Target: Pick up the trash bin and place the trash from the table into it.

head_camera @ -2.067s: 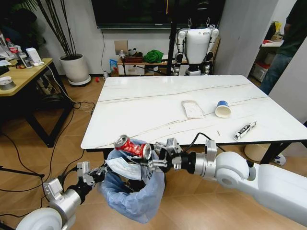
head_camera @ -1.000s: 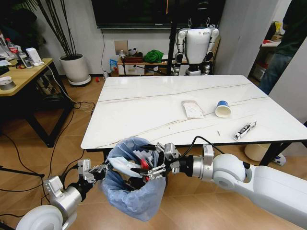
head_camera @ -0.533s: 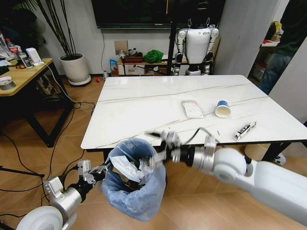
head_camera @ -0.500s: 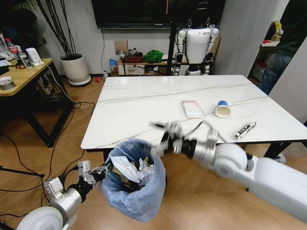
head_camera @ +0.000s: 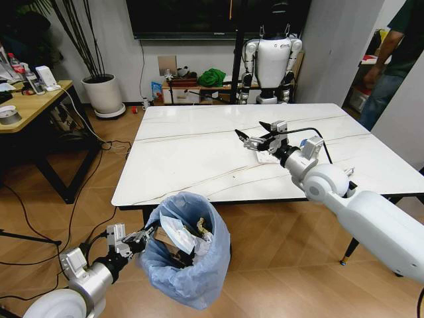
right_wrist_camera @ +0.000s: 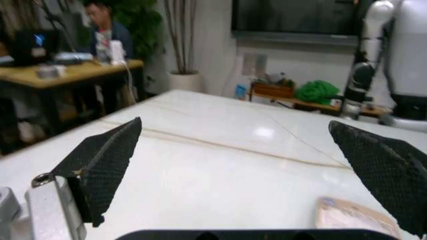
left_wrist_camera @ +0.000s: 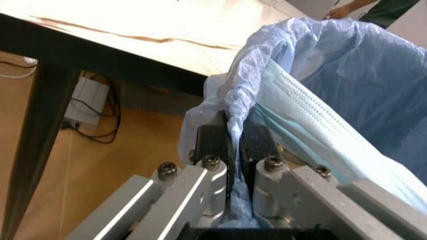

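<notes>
Blue-lined trash bin (head_camera: pixel 189 255) upright, mouth up, rim pinched by left gripper (head_camera: pixel 136 240), right gripper (head_camera: pixel 258 138) spread wide over table (head_camera: pixel 192 149)

No legible text, label, brand, number or sign on any surface, blue-and-white paper cup (head_camera: pixel 307 147) on the table (head_camera: pixel 199 149) shows no readable print, flat wrapper (head_camera: pixel 266 156) near the cup too small to read
</notes>
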You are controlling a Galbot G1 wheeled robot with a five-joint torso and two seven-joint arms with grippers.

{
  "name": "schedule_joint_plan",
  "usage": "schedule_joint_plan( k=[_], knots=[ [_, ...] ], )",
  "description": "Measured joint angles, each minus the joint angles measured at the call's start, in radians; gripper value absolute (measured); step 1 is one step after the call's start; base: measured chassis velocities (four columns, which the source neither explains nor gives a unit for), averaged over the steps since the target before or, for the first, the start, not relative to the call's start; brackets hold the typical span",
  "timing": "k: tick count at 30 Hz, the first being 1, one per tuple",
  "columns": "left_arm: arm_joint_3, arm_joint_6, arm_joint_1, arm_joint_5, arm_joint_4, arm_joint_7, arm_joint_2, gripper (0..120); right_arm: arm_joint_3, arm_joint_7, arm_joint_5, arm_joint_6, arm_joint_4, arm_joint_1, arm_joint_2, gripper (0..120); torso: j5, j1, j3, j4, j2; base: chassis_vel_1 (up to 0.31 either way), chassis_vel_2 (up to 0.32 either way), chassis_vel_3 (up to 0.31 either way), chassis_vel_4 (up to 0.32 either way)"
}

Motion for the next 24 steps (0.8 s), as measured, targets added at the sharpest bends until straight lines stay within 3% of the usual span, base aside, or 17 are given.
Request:
schedule_joint_plan(
  k=[6, 24],
  knots=[
    [-0.003, 0.0, 0.002, 0.001, -0.004, 0.0, -0.001, 0, -0.027, 0.009, -0.169, -0.009, -0.091, 0.008, 0.027, 100, 0.0, 0.0, 0.0, -0.0001, 0.0, 0.0, 0.0, 0.0, 0.0],
    [-0.005, -0.001, 0.0, -0.003, 0.005, -0.001, 0.001, 0, -0.046, -0.036, -0.426, 0.032, -0.269, 0.019, 0.083, 100, 0.0, 0.0, 0.0, -0.0001, 0.0, 0.0, 0.0, 0.0, 0.0]
  ],
)
